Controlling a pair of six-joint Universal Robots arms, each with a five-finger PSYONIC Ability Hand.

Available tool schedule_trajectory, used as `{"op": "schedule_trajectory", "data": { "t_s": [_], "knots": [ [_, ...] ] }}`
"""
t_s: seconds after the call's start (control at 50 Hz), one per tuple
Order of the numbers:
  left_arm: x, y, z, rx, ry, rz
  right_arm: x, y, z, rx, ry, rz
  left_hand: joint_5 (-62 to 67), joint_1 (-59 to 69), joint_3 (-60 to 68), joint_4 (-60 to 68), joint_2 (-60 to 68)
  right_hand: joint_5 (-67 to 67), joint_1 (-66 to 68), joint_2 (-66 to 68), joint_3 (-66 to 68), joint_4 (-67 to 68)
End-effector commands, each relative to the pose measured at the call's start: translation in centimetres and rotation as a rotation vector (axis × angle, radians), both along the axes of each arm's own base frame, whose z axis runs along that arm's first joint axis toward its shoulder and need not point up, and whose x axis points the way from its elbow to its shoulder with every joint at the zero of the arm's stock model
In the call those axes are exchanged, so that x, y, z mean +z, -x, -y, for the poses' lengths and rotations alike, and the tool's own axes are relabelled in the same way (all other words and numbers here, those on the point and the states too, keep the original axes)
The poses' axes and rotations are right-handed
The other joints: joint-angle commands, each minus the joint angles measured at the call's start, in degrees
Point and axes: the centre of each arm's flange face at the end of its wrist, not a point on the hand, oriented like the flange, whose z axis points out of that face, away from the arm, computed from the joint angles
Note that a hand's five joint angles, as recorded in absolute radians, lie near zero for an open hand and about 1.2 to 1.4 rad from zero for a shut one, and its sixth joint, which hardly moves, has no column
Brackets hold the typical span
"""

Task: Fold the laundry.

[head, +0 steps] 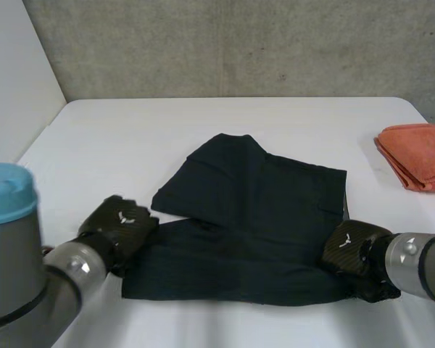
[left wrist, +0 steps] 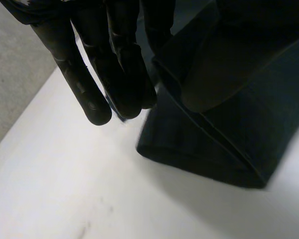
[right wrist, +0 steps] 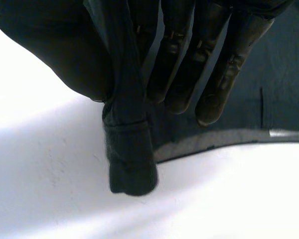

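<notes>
We see the dark garment [head: 254,217] spread on the white table [head: 130,138] and partly folded. Its far left part is turned over onto the rest, so a slanted folded edge crosses its left half. The near part is stretched between our hands, off the table, as one wide band.

Our left hand [head: 119,228] is at the garment's near left edge, back upward, touching the cloth. In the left wrist view its fingers [left wrist: 89,84] are almost straight and point down just outside that edge. The thumb [left wrist: 214,79] lies on the garment's side of it. The edge rises between them, so we read this as a pinch on the garment. Just past the fingertips a folded corner of the garment hangs above the table.

Our right hand [head: 348,250] is at the garment's near right corner. In the right wrist view a narrow strip of the garment runs up between the thumb [right wrist: 55,55] and the straight fingers [right wrist: 214,64] and is clamped there. Its hemmed end hangs loose beneath the hand; we cannot tell whether that end touches the table. Beyond the fingers the garment's hem lies flat.

A folded orange cloth [head: 413,163] lies well apart from the garment, off its far right side. A grey concrete wall [head: 239,43] stands behind the garment. The light-blue cap [head: 7,192] of the left arm [head: 22,283] is off the garment's near left side.
</notes>
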Motion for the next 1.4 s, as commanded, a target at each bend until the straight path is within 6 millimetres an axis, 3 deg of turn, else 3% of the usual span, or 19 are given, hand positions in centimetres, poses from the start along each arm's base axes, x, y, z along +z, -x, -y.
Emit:
{"op": "schedule_trajectory", "data": {
  "t_s": [0.02,0.14,0.24,0.38,0.54,0.56,0.68,0.78,0.86,0.94,1.02,1.06,1.18,1.2,1.26,1.28,1.4],
  "knots": [
    [-1.2,3.8,6.1,0.000,0.175,-0.105,-0.4,-0.8,4.3,-0.113,0.193,0.045,13.5,14.5,11.6,11.2,11.3,13.4,23.2,12.7,12.4,11.8],
    [-1.4,7.0,12.3,0.057,0.406,-0.212,-0.6,-1.8,8.5,-0.190,0.330,0.114,13.5,14.5,11.6,11.2,11.3,13.4,23.2,12.7,12.4,11.8],
    [-1.8,8.1,14.9,0.099,0.468,-0.232,-1.5,-2.4,10.5,-0.205,0.367,0.125,13.5,14.5,11.6,11.2,11.3,13.4,23.2,12.7,12.4,11.8],
    [-4.1,7.8,12.5,0.070,0.377,-0.159,-2.0,-3.1,9.5,-0.197,0.328,0.139,13.5,14.5,11.6,11.2,11.3,13.4,23.2,12.7,12.4,11.8],
    [-2.1,6.8,10.1,0.065,0.382,-0.166,-0.5,-2.8,8.8,-0.253,0.252,0.197,13.5,14.5,11.6,11.2,11.3,13.1,22.9,12.5,12.1,11.5],
    [-1.9,6.7,10.0,0.067,0.384,-0.169,-0.2,-2.8,8.6,-0.262,0.223,0.207,13.5,14.5,11.6,11.2,11.3,-0.7,9.1,-1.4,-1.7,-2.3],
    [-1.5,6.2,9.5,0.072,0.385,-0.170,-0.4,-1.6,9.2,-0.320,0.067,0.239,13.5,14.5,11.6,11.2,11.3,-18.0,-8.2,-18.6,-19.0,-19.6],
    [-1.6,6.0,9.2,0.073,0.379,-0.165,-0.4,-0.9,9.4,-0.327,-0.015,0.280,13.5,14.5,11.6,11.2,11.3,-15.0,-5.2,-15.6,-16.0,-16.6],
    [-1.6,5.9,9.2,0.073,0.377,-0.164,-0.4,-1.0,9.3,-0.313,-0.028,0.294,13.5,14.5,11.6,11.2,11.3,13.4,23.2,12.7,12.4,11.8],
    [-1.5,5.6,8.9,0.081,0.363,-0.157,-0.4,-0.8,8.9,-0.309,-0.046,0.280,13.5,14.5,11.6,11.2,11.3,13.4,23.2,12.7,12.4,11.8],
    [0.5,5.0,8.3,0.099,0.381,-0.193,0.3,-0.9,8.6,-0.299,-0.048,0.286,13.5,14.5,11.6,11.2,11.3,13.4,23.2,12.7,12.4,11.8],
    [2.3,4.7,7.9,0.108,0.404,-0.240,1.3,-0.9,8.5,-0.295,-0.021,0.299,13.5,14.5,11.6,11.2,11.3,13.4,23.2,12.7,12.4,11.8],
    [8.2,3.5,6.1,0.122,0.489,-0.375,9.4,-0.7,6.8,-0.240,0.214,0.411,13.5,14.5,11.6,11.2,11.3,13.4,23.2,12.7,12.4,11.8],
    [10.1,3.1,5.4,0.121,0.520,-0.414,10.4,-0.6,6.5,-0.230,0.243,0.423,13.5,14.5,11.6,11.2,11.3,13.4,23.2,12.7,12.4,11.8],
    [12.8,2.3,4.2,0.122,0.570,-0.458,14.1,-0.4,5.5,-0.204,0.351,0.467,13.5,14.5,11.6,11.2,11.3,13.4,23.2,12.7,12.4,11.8],
    [14.7,1.8,3.2,0.116,0.605,-0.487,15.8,-0.2,4.8,-0.195,0.396,0.484,13.5,14.5,11.6,11.2,11.3,13.4,23.2,12.7,12.4,11.8],
    [19.2,0.2,0.7,0.109,0.694,-0.555,21.4,0.3,1.8,-0.149,0.540,0.549,13.5,14.5,11.6,11.2,11.3,13.4,23.2,12.7,12.4,11.8]
  ]
}}
